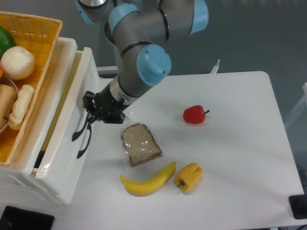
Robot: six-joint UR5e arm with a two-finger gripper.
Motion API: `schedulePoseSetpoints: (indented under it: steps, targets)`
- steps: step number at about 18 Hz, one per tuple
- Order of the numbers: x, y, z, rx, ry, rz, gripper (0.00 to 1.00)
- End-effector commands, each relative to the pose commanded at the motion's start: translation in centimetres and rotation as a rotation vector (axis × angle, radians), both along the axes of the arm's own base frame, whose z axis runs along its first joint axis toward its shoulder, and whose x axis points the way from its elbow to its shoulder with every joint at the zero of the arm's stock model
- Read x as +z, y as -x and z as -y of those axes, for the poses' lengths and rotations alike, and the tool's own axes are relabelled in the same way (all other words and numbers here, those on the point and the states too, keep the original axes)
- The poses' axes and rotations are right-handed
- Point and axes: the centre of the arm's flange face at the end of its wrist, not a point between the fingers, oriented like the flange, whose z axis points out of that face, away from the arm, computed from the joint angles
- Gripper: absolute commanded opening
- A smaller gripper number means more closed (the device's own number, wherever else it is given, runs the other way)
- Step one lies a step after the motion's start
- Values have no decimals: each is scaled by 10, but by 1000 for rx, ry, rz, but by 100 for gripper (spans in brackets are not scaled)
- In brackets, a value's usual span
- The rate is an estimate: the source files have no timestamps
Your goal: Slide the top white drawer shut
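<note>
The top white drawer point(64, 158) sticks out of the cabinet at the left by only a narrow gap, and its inside is almost hidden. Its black curved handle point(82, 136) shows on the flat front. My gripper point(91, 108) is at the handle, over its far end. Its fingers look shut, with nothing held between them.
A wicker basket point(45, 28) of food sits on top of the cabinet. On the table lie a wrapped bread slice point(140, 143) right beside the gripper, a banana point(147, 181), a yellow pepper point(188, 176) and a red pepper point(194, 114).
</note>
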Motion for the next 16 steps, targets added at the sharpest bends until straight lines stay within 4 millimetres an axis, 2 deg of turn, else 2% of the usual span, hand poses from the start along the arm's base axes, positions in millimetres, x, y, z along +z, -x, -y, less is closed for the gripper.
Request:
schedulePoseSetpoints:
  steps: [7, 8, 9, 11, 12, 14, 16]
  targets:
    - [6, 4, -2, -2, -12, -12, 4]
    - [8, 7, -1, -3, -19, -19, 13]
    - [9, 13, 0, 3, -23, -25, 43]
    - [15, 31, 2, 14, -47, -55, 85]
    - [17, 46, 8, 41, -57, -67, 94]
    - [20, 72, 17, 83, -85, -100, 100]
    - [26, 95, 28, 121, -107, -132, 100]
